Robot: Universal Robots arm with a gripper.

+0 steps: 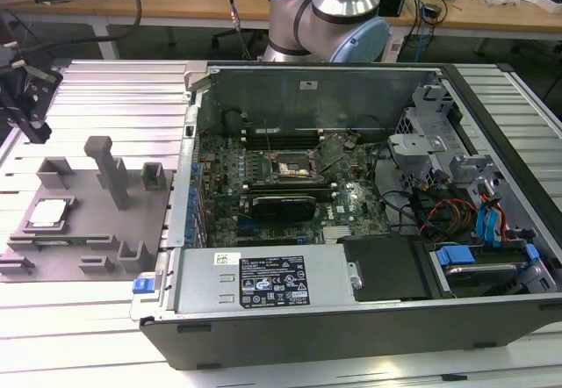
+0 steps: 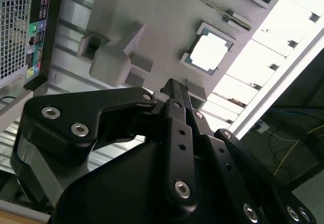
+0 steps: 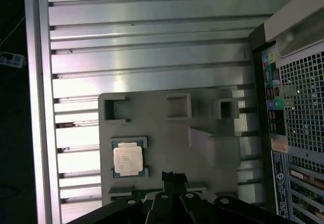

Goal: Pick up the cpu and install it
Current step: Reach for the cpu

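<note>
End effector (image 3: 173,177) fingertips are pressed together, gripping nothing; its dark body hides the near edge of the grey fixture plate (image 3: 167,133) in both wrist views. Cpu (image 3: 128,161) lies flat in a bracketed recess of that plate, near the tips, untouched. Upright fixture blocks (image 1: 110,170) stand between cpu and open computer case (image 1: 351,318) on the slatted surface (image 3: 152,57). Socket frame (image 1: 291,167) sits mid-motherboard, well apart. Arm (image 1: 338,2) cropped above.
</note>
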